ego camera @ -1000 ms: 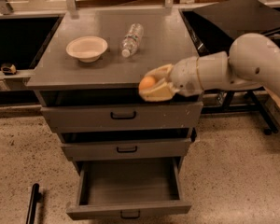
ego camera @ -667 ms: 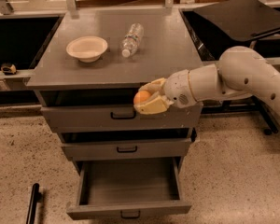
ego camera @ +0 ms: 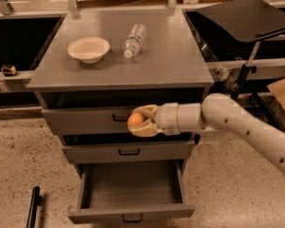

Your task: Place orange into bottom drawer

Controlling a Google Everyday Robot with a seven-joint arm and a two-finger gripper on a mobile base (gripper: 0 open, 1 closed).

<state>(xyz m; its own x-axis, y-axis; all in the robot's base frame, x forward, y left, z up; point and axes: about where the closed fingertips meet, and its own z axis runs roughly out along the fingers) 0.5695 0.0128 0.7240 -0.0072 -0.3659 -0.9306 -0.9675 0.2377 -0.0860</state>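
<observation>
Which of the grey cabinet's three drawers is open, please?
The lowest grey wooden drawer, pulled out; the two above sit shut. The pincer, holding the small round orange fruit, hangs before the top drawer.

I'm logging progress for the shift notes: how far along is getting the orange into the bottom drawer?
Done: the bottom drawer stands pulled open, and the orange is picked up, clamped in the gripper. In hand: the gripper holds it in front of the top drawer, above the open one. Left: lower the orange into the bottom drawer and release it.
</observation>
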